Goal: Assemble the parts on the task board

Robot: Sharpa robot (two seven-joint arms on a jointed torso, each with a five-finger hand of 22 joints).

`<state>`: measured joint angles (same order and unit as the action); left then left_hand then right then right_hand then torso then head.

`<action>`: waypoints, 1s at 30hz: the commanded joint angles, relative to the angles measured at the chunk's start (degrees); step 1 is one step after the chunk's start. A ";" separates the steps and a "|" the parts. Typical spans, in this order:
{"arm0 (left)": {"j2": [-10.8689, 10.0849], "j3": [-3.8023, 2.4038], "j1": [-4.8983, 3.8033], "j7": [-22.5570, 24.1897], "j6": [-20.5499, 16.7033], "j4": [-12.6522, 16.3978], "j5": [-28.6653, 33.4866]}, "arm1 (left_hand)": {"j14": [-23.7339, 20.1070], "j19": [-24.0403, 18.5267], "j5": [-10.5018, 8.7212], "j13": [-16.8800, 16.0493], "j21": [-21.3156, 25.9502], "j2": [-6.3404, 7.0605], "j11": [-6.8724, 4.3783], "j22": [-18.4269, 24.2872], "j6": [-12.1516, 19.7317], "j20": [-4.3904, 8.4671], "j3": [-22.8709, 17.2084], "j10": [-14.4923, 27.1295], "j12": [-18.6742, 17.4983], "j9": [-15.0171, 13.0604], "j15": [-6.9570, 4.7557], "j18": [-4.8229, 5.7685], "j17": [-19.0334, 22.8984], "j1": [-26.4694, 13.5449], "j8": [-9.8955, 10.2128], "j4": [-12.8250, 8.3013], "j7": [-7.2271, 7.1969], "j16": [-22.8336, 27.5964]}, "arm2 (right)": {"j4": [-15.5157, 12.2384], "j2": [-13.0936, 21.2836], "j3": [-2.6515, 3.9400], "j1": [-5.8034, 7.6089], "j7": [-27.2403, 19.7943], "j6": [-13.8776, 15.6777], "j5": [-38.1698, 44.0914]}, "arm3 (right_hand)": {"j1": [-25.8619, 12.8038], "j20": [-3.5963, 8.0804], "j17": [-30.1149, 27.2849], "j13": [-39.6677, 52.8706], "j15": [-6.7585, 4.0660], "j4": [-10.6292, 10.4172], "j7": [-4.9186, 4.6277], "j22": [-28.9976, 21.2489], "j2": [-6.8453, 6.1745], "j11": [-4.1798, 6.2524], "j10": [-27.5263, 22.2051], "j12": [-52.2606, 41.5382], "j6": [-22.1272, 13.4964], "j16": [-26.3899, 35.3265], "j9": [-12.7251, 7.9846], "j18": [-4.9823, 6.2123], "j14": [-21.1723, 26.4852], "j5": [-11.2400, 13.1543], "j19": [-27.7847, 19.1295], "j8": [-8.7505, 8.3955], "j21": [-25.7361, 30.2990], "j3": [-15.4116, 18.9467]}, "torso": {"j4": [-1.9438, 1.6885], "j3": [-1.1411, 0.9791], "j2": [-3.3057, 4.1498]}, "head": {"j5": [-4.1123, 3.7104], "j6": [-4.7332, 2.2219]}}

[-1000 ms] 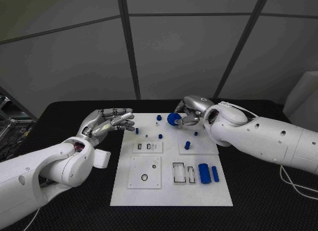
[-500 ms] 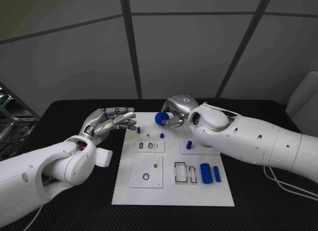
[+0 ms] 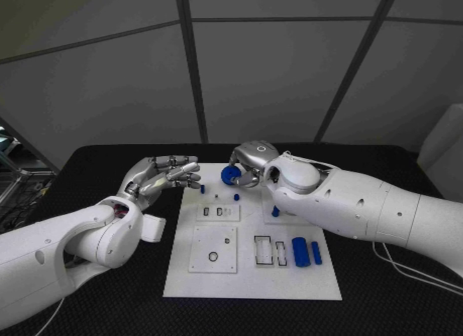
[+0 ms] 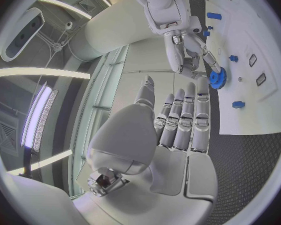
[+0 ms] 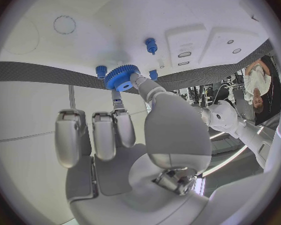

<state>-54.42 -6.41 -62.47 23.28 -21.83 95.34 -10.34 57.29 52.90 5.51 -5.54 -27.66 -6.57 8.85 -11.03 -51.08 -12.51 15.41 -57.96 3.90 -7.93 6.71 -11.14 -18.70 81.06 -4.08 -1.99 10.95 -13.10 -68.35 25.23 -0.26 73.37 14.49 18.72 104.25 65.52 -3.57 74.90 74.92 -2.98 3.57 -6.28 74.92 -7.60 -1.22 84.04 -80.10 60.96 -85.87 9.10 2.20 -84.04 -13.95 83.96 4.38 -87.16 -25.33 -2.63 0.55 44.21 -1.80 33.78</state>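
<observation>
Left hand (image 3: 162,175) hovers at the task board's (image 3: 251,280) far left corner, fingers lying close together and gently curled, nothing in them; from the left wrist view the same hand (image 4: 178,120) shows straight, side-by-side fingers, and beyond them the right hand (image 4: 189,55) with the blue gear (image 4: 217,78) over the white plate (image 4: 259,40); a small blue peg (image 4: 238,104) stands on the board near that hand's side.

Mid-board, the head view shows slotted recesses and a few small blue pegs (image 3: 236,197), hard to tell apart at this size; near the right edge two blue cylinders (image 3: 301,251) lie side by side.

Right hand (image 3: 249,164) now, above the board's far edge: it pinches the gear (image 3: 231,175) between thumb and a finger, the gear mostly in plain sight in the head view; whether the gear touches the board I cannot tell. The right wrist view gives the teeth and centre hole of the gear (image 5: 122,77) clearly, with a peg (image 5: 151,45) past it.

Against a second ago, hand and gear have travelled left along the far edge; the left hand has barely stirred.
</observation>
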 commanded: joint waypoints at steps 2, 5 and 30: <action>0.08 -0.07 -0.10 0.07 0.61 0.08 -0.26 | -0.42 -0.35 0.06 0.06 0.28 -0.49 -0.13 0.08 0.33 -0.12 -0.02 0.33 -0.25 -0.09 0.03 0.76 -0.05 -0.26 0.25 -0.36 0.02 0.13 | 0.60 -0.44 -0.02 0.14 0.33 -1.63 1.41 | -0.28 0.30 7.37 4.57 -0.30 -0.10 0.91 8.34 -0.48 0.50 0.39 -0.10 1.15 -0.01 0.57 -0.71 -4.19 -0.31 1.93 0.06 -0.19 -0.23 | -0.03 0.00 -0.01 | 0.10 0.01; 0.06 -0.07 -0.10 0.06 0.60 0.08 -0.26 | -0.42 -0.35 0.06 0.06 0.28 -0.49 -0.13 0.08 0.33 -0.12 -0.02 0.33 -0.25 -0.09 0.03 0.76 -0.05 -0.26 0.25 -0.36 0.02 0.13 | 0.91 -0.67 -0.05 0.14 0.16 -2.36 1.45 | -0.42 0.30 7.30 4.53 -0.29 -0.15 0.89 8.26 -0.56 0.49 0.36 -0.06 1.15 0.03 0.58 -0.69 -4.18 -0.22 1.88 0.00 -0.15 -0.21 | 0.01 0.01 -0.02 | 0.07 0.05; 0.15 -0.07 -0.11 -0.03 0.64 0.01 -0.26 | -0.42 -0.35 0.06 0.06 0.28 -0.49 -0.13 0.08 0.33 -0.12 -0.02 0.33 -0.25 -0.09 0.03 0.76 -0.05 -0.26 0.25 -0.36 0.02 0.13 | 3.28 -1.94 -0.17 0.13 -0.16 -4.08 -0.07 | -2.42 -0.71 5.74 2.75 0.88 -2.18 -0.76 6.51 -2.08 -0.96 -0.76 1.81 -8.72 1.14 -2.72 -0.31 -3.76 6.42 0.75 -0.87 0.68 1.78 | 0.05 -0.02 -0.02 | 0.07 0.00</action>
<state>-54.33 -6.41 -62.49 23.28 -21.79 95.32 -10.34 57.30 52.90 5.51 -5.55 -27.66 -6.57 8.85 -11.04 -51.08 -12.51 15.41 -57.96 3.90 -7.97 6.71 -11.14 -18.68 81.06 -4.08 -1.99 10.95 -13.10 -65.13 23.37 -0.45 73.38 14.47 15.36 104.73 63.60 -3.93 74.93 74.91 -2.54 1.61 -7.00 74.91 -9.49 -1.84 83.41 -78.53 52.55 -84.86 6.55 2.20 -84.04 -7.85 84.03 3.60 -86.80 -23.83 -2.54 0.53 44.19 -1.68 33.80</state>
